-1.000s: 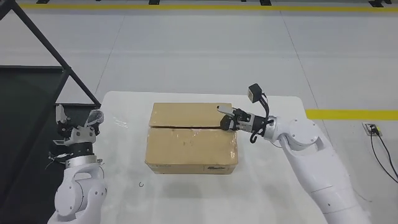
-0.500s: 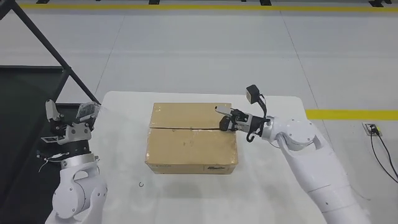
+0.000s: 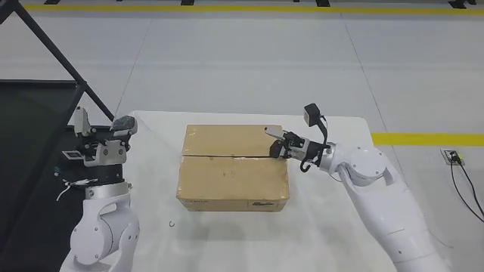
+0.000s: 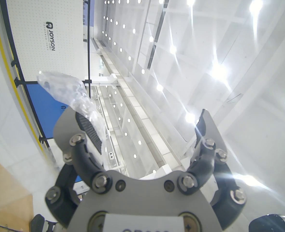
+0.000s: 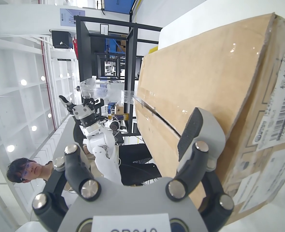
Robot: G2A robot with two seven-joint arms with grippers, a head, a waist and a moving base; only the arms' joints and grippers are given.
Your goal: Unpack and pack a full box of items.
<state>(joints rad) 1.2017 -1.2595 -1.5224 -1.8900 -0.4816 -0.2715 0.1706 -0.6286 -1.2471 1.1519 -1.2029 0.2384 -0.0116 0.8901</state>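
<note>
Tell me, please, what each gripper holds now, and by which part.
Nothing is clamped. The left gripper is open; a clear tape strip only clings by one end to one finger pad. The right gripper is open at the box's seam.

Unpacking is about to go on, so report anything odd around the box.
A crumpled strip of clear tape clings to one finger pad of the open left gripper. It hangs loose, clear of the box. It looks stuck, not gripped. The box itself looks sound.
</note>
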